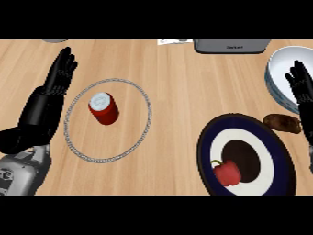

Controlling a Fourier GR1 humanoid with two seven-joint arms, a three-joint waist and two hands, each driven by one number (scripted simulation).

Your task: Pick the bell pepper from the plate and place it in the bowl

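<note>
A red bell pepper (227,172) with a green stem lies on the dark-rimmed plate (209,137) at the lower right of the head view. The white and blue bowl (279,64) stands at the far right, behind the plate. My right hand (309,98) is held open with fingers straight up, in front of the bowl's right side and right of the plate, apart from the pepper. At the left, my left hand (45,103) rests open, fingers pointing up, far from the plate.
A red can (104,108) lies inside a thin metal ring (145,110) left of centre. A brown lumpy item (282,122) sits between plate and bowl. A grey appliance (232,46) and a white item (175,41) line the far edge.
</note>
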